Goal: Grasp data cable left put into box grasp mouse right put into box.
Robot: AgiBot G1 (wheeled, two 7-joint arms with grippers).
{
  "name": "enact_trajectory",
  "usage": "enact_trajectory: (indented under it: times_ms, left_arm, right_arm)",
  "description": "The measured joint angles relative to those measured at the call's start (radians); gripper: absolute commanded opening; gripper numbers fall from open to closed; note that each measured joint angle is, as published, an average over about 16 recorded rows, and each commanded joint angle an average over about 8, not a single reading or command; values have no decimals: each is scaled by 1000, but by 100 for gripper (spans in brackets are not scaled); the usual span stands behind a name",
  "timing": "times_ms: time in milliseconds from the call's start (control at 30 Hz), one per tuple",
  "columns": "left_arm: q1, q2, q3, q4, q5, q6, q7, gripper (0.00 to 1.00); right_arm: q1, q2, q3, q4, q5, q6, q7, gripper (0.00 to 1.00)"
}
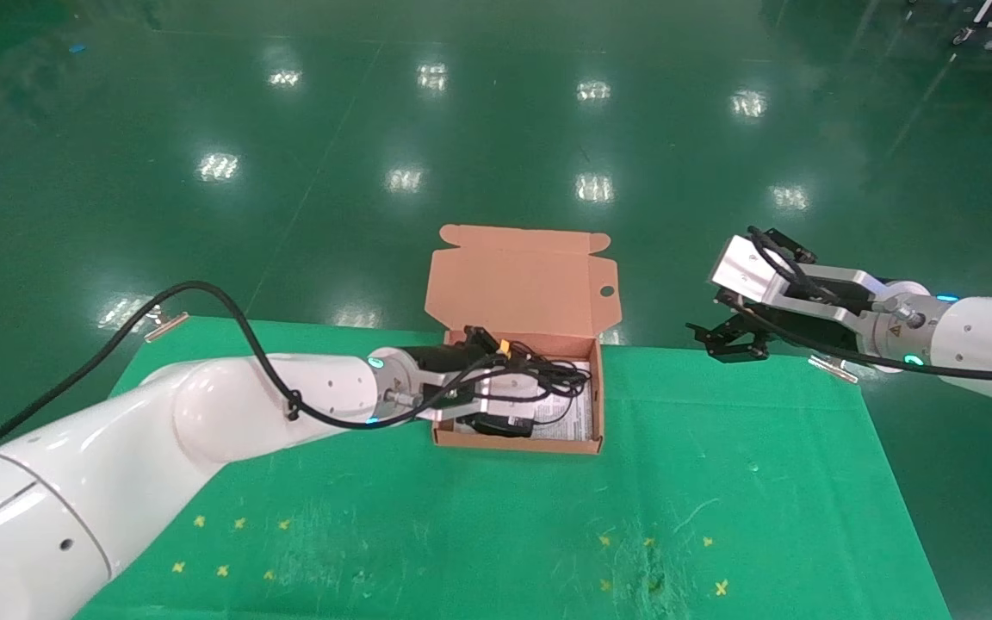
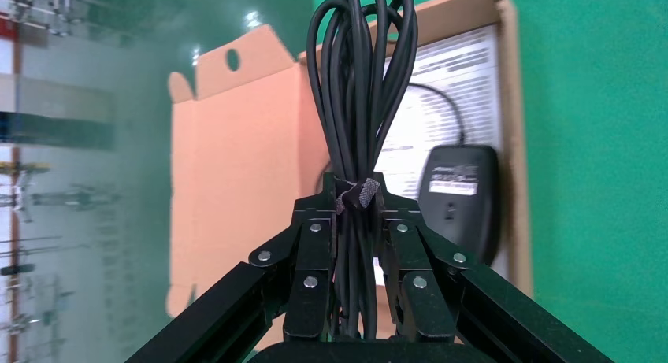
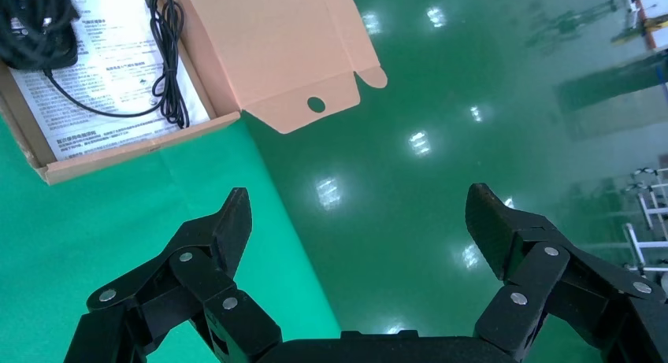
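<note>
The salmon-orange box [image 1: 517, 442] stands open at the table's far middle, its lid [image 1: 522, 280] upright. My left gripper [image 1: 520, 398] is over the box's inside, shut on the data cable [image 2: 361, 79], a black tied bundle that sticks out past the fingertips [image 2: 324, 191]. The black mouse [image 2: 460, 199] lies in the box on the white leaflet [image 2: 466, 72], label side up, by the near wall; in the head view the mouse [image 1: 503, 424] shows below the gripper. Its thin cord [image 3: 167, 60] lies on the leaflet. My right gripper [image 1: 722, 338] is open and empty above the table's far right edge.
A green cloth [image 1: 720, 499] covers the table, with small yellow crosses [image 1: 222, 570] near the front. Glossy green floor [image 1: 496, 129] lies beyond the far edge. The right wrist view shows the box lid with its round hole [image 3: 316, 105] and the table's edge under the open gripper [image 3: 358, 213].
</note>
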Motion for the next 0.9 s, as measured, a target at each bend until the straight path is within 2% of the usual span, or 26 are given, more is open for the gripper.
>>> enact_trajectory:
  times_ms: [133, 167, 600, 900]
  left_arm:
    - [-3, 0, 21, 0, -19, -2, 3, 96]
    - [-3, 0, 24, 1, -22, -1, 4, 100]
    - [-5, -6, 22, -4, -22, 0, 3, 100]
    - [-52, -56, -4, -34, -33, -11, -27, 100]
  right_arm:
    - [-2, 8, -1, 13, -8, 6, 11, 100]
    - [-2, 9, -1, 14, -9, 7, 12, 100]
    - [-2, 8, -1, 13, -9, 10, 12, 100]
    - [32, 22, 5, 37, -29, 8, -5, 100]
